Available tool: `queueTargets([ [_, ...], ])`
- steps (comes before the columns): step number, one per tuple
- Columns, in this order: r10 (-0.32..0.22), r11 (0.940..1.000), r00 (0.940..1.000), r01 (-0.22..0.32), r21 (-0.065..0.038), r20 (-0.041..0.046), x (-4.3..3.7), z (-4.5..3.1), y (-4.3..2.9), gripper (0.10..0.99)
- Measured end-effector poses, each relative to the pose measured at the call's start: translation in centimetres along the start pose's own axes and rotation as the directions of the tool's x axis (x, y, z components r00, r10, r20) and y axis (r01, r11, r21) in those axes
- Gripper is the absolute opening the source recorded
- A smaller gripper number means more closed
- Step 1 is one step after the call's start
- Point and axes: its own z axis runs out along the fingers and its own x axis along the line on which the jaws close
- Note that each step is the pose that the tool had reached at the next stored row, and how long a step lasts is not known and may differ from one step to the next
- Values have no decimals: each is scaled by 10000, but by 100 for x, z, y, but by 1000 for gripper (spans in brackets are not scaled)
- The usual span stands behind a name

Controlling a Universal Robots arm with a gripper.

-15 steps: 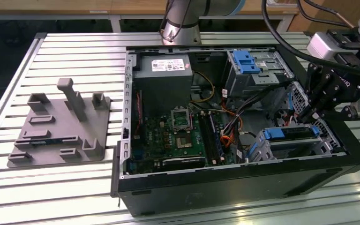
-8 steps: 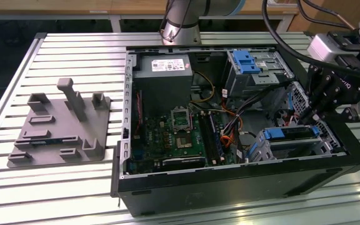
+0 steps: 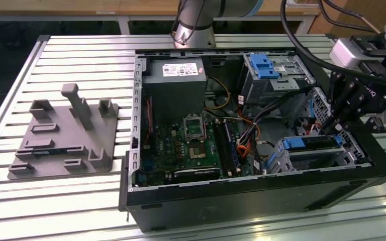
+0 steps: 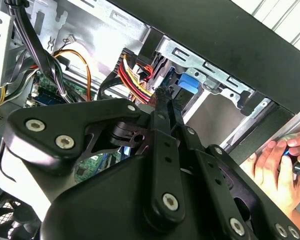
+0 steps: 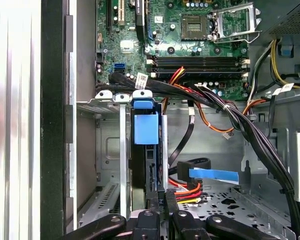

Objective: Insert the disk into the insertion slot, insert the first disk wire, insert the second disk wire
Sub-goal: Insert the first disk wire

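Exterior view first: you see an open computer case lying on a slatted metal tabletop. A grey plastic fixture stands beside it toward the exterior view's left. The arm reaches down into the case at the exterior view's right. Its tool hangs just above the silver drive slot in the near corner. The disk, framed in bright blue plastic, already sits inside that slot. A taller metal cage with a blue latch stands further back, well apart from the tool.

In the first wrist view you look along the tool at the disk, which sits on edge between the perforated walls of the slot. The tool's fingers are drawn together, pinching a small black plug just beside the disk's near end. Red, yellow and black wires run away from the plug. A flat cable with a blue label lies near them, apart from the tool.

In the second wrist view you see the tool with its tips meeting near the blue frame of the disk. The same coloured wires curve in toward the tips. A person's hand rests outside the case wall.
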Motion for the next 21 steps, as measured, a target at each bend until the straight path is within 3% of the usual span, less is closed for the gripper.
queueTargets([
  [21,-163,9999,9999,163,-3,-14,6,26,-1,165],
])
